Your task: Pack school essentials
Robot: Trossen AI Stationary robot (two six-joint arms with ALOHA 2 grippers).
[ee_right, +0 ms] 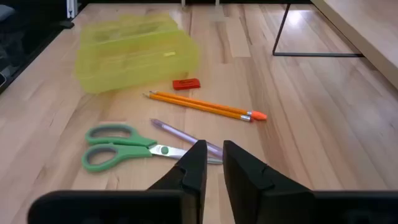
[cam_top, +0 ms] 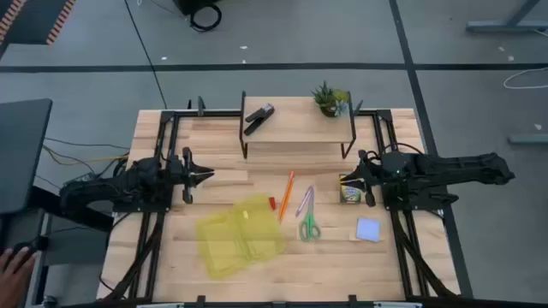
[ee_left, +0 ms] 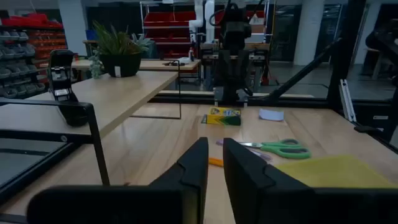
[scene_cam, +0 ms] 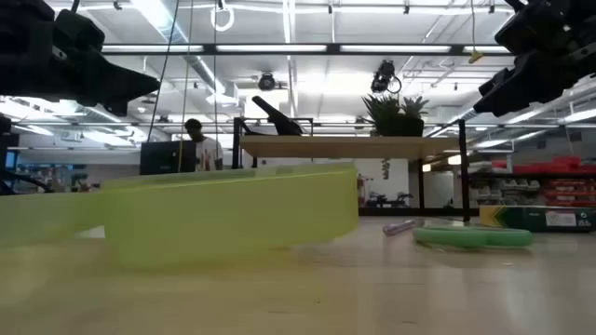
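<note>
The stationery lies flat on the wooden table: two orange pencils [cam_top: 287, 195], purple pen [cam_top: 305, 201], green-handled scissors [cam_top: 309, 224], red eraser [cam_top: 272, 204], pale blue notepad [cam_top: 368, 229] and yellow-green box [cam_top: 348, 190]. An open yellow translucent case [cam_top: 240, 235] lies to their left. My left gripper [cam_top: 208, 175] hovers slightly open over the table's left part, well away from everything. My right gripper [cam_top: 349, 174] hovers slightly open well above the box, facing the scissors [ee_right: 124, 146], pen [ee_right: 183, 134], pencils [ee_right: 205, 106] and eraser [ee_right: 186, 83].
A raised wooden shelf [cam_top: 295, 128] on black legs stands at the far side, carrying a black stapler [cam_top: 259, 118] and a small potted plant [cam_top: 330, 98]. Black frame rails run along both table sides. Bare wood lies between the case and the left arm.
</note>
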